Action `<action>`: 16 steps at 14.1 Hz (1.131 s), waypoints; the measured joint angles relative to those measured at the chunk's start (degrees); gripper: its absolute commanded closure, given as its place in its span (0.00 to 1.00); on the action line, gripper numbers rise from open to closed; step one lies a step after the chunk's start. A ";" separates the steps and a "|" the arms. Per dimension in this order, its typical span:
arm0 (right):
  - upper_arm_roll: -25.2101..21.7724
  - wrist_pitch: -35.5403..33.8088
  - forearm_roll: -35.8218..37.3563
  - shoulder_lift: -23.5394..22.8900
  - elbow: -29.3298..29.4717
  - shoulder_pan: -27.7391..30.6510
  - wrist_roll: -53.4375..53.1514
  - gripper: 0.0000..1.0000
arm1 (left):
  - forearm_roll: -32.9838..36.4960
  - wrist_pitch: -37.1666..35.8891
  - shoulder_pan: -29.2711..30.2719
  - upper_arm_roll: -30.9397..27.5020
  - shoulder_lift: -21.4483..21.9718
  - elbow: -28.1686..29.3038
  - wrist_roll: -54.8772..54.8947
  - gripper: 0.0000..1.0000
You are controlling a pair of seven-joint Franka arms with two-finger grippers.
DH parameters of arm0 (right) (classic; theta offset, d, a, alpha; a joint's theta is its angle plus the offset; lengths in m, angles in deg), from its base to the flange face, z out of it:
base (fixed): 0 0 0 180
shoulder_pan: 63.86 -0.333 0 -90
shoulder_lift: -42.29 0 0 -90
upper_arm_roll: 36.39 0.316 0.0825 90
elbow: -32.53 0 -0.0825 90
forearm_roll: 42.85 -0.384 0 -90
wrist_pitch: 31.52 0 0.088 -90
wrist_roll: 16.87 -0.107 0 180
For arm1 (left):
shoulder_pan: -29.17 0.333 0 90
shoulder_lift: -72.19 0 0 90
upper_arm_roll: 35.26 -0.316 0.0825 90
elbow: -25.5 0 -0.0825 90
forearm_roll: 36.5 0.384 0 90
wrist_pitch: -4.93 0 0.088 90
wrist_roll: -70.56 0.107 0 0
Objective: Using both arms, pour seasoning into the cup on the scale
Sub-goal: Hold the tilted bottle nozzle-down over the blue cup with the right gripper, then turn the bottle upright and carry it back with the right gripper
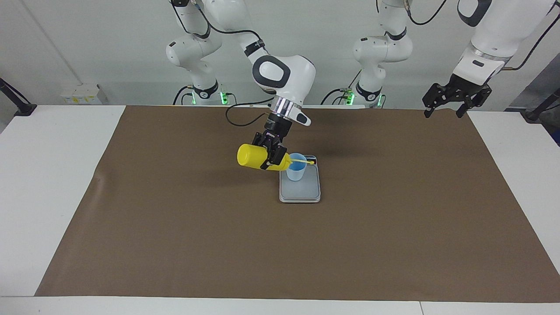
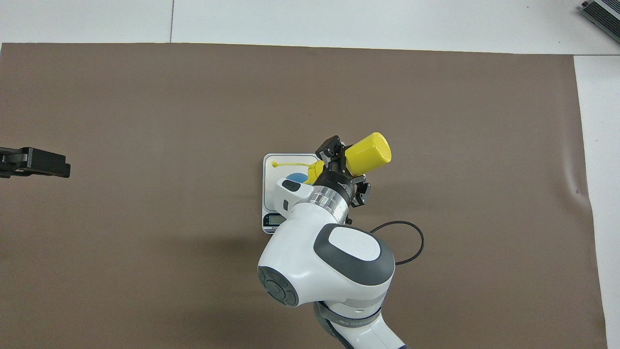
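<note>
seasoning bottle (image 1: 253, 157) tipped at frame center, clenched by right gripper (image 1: 273, 156), nozzle prob. over cup (image 1: 295, 172) on scale (image 1: 300, 191). left gripper (image 1: 455, 97) spread, waiting upper right.

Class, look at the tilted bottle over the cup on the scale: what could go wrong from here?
1. The right gripper holds the yellow bottle tipped on its side, nozzle at the rim of the cup; seasoning could miss and land on the scale.
2. The bottle's cap strap lies across the cup's mouth and may deflect the pour.
3. The small cup stands free, so a nudge could tip it; the open left gripper waits far away.
</note>
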 measured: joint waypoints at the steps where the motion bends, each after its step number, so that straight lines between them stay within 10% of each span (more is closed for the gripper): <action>1: 0.00 0.21 -0.01 0.00 0.02 0.09 -1.11 1.00 | 0.00 0.00 0.00 0.00 0.00 0.00 0.00 0.00; 16: -0.26 4.00 -27.92 8.84 -0.26 8.96 1.21 1.00 | 0.00 0.00 0.00 0.00 0.00 0.00 0.00 0.00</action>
